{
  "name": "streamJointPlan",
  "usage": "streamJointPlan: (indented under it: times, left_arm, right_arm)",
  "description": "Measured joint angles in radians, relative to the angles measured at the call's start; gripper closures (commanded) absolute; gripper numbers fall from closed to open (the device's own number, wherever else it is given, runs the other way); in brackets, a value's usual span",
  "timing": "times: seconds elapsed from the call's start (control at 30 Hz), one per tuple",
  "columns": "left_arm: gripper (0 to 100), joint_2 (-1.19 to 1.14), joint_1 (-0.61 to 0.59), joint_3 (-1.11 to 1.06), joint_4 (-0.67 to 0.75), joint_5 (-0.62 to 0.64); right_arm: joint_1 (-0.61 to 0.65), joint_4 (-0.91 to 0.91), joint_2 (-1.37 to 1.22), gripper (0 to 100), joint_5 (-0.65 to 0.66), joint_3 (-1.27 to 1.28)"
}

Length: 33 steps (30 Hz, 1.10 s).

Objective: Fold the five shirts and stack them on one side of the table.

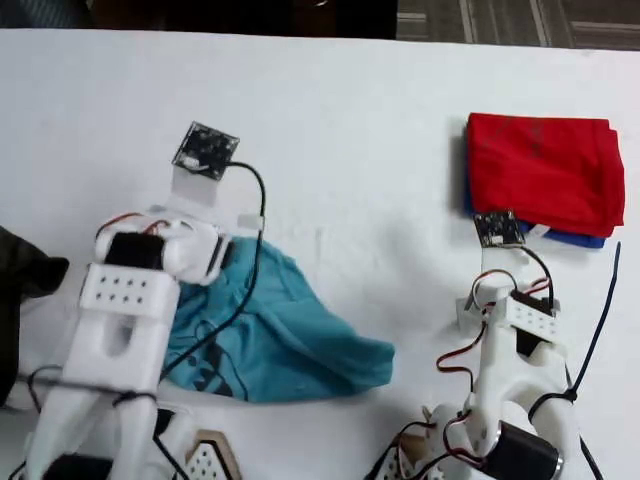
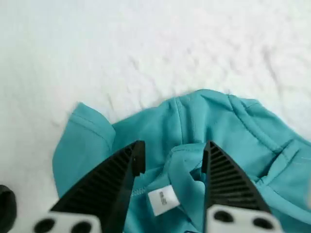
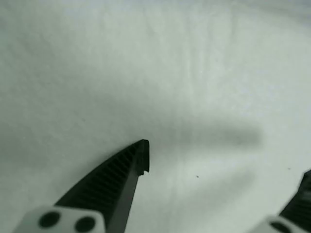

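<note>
Teal shirt [image 1: 290, 340] lies crumpled at 6 o'clock on white table cover [image 1: 350, 120], left gripper [image 2: 172, 155] spread over its collar. Folded red shirt [image 1: 545, 170] sits on blue shirt [image 1: 585, 239] at 2 o'clock. Right gripper [image 3: 226, 162] spread wide above cover. Grey carpet [image 1: 500, 18] at 12.

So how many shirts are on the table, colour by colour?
Teal shirt: 1
Red shirt: 1
Blue shirt, under the red one: 1
Total: 3
The dark thing at the table's edge may be another shirt; I cannot tell.
</note>
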State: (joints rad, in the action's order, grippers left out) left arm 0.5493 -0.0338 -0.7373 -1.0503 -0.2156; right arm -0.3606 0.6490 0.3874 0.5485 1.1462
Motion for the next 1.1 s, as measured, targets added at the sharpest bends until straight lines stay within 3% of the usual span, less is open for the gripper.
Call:
streamJointPlan:
  times: [0.13, 0.27, 0.53, 0.73, 1.0, 1.1]
  left_arm:
    - [79, -0.143, -0.008, 0.009, -0.037, 0.0]
    - [79, -0.241, -0.005, 0.109, -0.173, -0.005]
    - [79, -0.278, -0.081, 0.166, -0.423, -0.221]
    - [98, -0.278, -0.218, 0.172, -0.445, -0.33]
    - [94, -0.278, -0.304, 0.172, -0.48, -0.405]
    - [87, -0.278, -0.301, 0.172, -0.48, -0.405]
  right_arm:
    - [0.012, 0.0, 0.0, 54.4, 0.002, 0.0]
    - [0.017, 0.0, 0.0, 54.4, 0.002, 0.0]
    - [0.017, 0.0, -0.002, 54.4, 0.002, 0.0]
    - [0.017, 0.0, -0.002, 54.4, 0.002, 0.0]
    - [0.017, 0.0, -0.002, 54.4, 0.002, 0.0]
    - [0.017, 0.0, -0.002, 54.4, 0.002, 0.0]
